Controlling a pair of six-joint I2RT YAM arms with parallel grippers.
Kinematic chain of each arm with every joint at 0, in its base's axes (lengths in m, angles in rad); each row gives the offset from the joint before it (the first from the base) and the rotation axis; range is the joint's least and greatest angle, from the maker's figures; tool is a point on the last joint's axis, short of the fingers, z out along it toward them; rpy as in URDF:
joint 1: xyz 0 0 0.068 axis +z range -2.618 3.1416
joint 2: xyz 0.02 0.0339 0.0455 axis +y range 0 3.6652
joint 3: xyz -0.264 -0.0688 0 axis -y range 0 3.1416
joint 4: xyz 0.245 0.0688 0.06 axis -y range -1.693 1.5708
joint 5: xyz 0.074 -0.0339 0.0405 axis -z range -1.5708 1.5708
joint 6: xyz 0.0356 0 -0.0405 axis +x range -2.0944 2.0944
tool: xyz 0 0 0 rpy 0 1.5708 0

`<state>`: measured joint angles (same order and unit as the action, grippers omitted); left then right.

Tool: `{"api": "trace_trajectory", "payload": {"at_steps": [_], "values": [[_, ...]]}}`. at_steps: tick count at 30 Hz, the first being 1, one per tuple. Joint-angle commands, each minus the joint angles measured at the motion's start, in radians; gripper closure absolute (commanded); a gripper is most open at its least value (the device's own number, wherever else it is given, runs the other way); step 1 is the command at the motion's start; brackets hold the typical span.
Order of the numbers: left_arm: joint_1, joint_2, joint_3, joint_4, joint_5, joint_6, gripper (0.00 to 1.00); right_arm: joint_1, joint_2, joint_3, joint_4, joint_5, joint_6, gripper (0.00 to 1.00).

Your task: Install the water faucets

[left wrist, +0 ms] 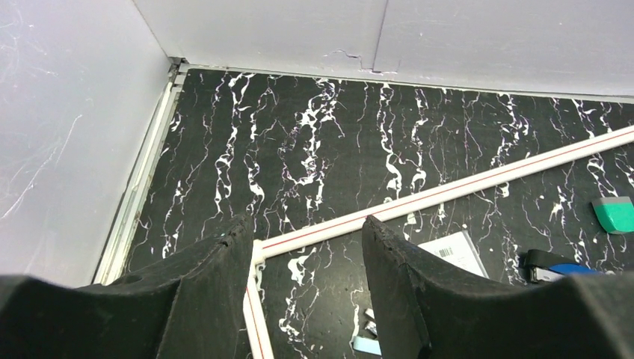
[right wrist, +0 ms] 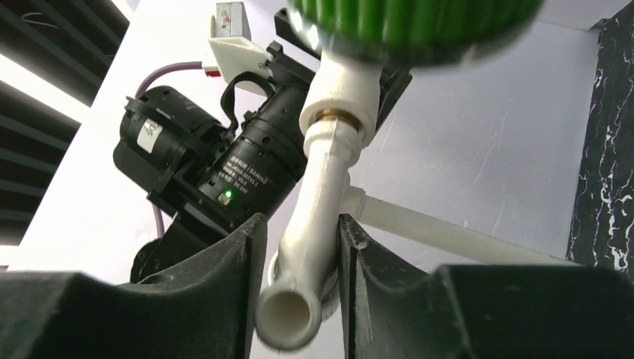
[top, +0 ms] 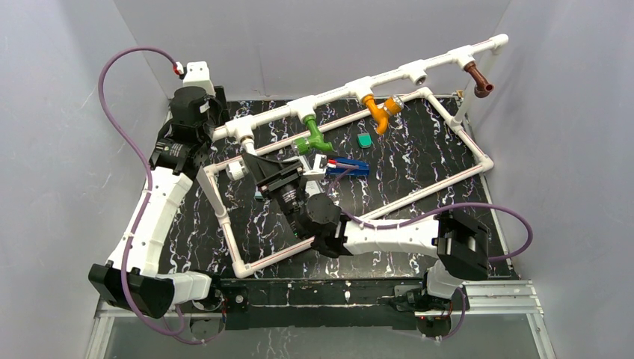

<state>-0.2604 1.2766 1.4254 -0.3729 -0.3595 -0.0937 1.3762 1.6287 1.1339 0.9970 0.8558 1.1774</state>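
Where the raised pipe frame (top: 389, 75) ends at far left, the white faucet (right wrist: 318, 217) sits in the last tee, brass thread at the joint and open spout pointing down. The right gripper (right wrist: 303, 221) reaches up around it, one finger close on each side at a narrow gap; I cannot tell whether they press on it. Along the same pipe to the right hang the green faucet (top: 314, 140), the orange faucet (top: 380, 111) and, at the far right end, the brown faucet (top: 479, 79); the tee between orange and brown shows a bare socket. A blue box (top: 351, 166) lies on the black marbled mat (left wrist: 299, 134) just right of the right wrist. The left gripper (left wrist: 306, 228) hovers over the mat's far left, jaws apart and holding nothing.
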Motion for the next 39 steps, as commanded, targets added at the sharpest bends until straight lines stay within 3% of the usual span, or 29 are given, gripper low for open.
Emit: {"api": "trace_trajectory", "payload": {"at_steps": [1,23,27,36,39], "values": [[-0.044,0.047,-0.086,-0.225,0.091,-0.035,0.47,-0.025,-0.043,0.011,0.053,-0.051,0.027,0.50],[-0.045,0.053,-0.083,-0.227,0.080,-0.032,0.47,-0.025,-0.183,-0.115,-0.102,-0.189,0.026,0.26],[-0.043,0.057,-0.081,-0.227,0.080,-0.031,0.47,-0.024,-0.241,-0.147,-0.131,-0.224,-0.055,0.25],[-0.045,0.058,-0.072,-0.231,0.082,-0.031,0.47,-0.028,-0.377,-0.117,-0.442,-0.272,-0.262,0.22],[-0.045,0.059,-0.073,-0.232,0.084,-0.032,0.47,-0.031,-0.426,-0.102,-0.502,-0.269,-0.400,0.22]]}}
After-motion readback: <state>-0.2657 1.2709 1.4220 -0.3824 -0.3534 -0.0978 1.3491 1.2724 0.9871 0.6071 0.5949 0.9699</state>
